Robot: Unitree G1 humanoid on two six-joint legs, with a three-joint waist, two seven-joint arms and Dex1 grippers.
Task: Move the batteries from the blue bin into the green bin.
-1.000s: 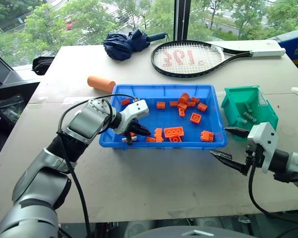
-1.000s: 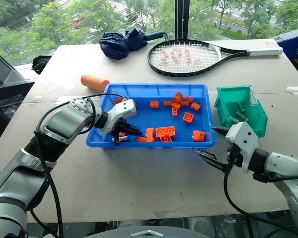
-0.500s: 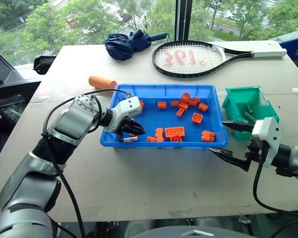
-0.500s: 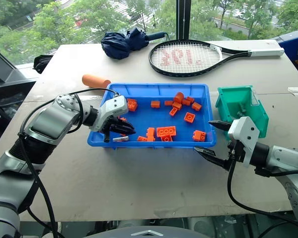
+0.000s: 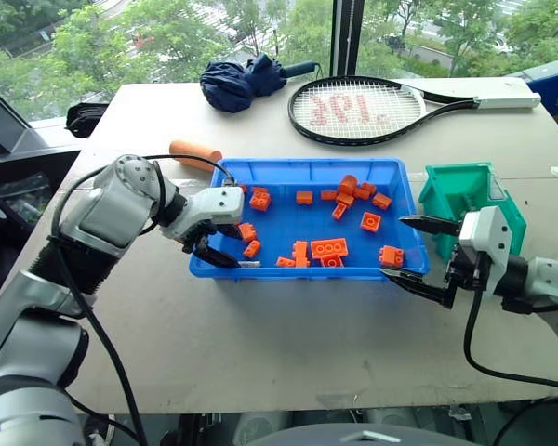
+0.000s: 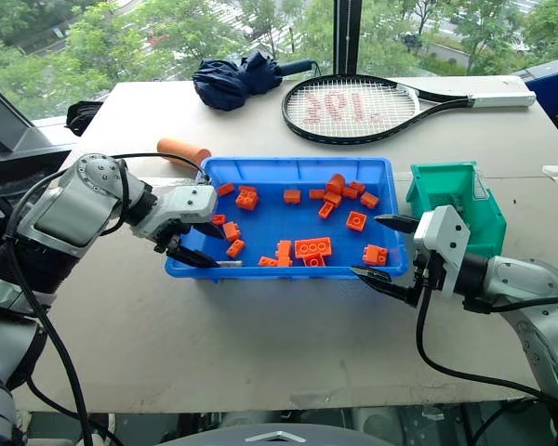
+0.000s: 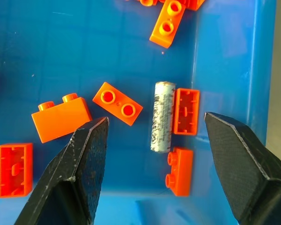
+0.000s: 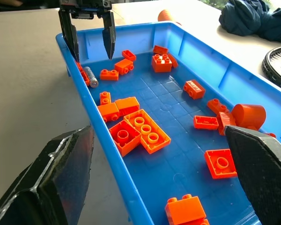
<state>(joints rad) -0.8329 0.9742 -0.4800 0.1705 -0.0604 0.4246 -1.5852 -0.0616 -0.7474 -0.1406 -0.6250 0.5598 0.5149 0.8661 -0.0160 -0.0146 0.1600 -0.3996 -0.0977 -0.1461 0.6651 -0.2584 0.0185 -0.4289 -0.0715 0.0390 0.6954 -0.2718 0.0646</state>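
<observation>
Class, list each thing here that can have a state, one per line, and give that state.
left gripper: open, above the battery
right gripper: open, empty
battery: lying flat in the blue bin
green bin: upright
umbrella: folded

The blue bin [image 5: 309,168] is viewed from above by both head cameras; it is seen close by each wrist camera, from opposite ends

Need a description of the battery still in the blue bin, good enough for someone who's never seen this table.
Start at the blue bin mid-table and go to its near corner on the robot's left, below the open left claw. The battery lies along the wall there beside small orange bricks: the only silver-grey round cylinder among them.
</observation>
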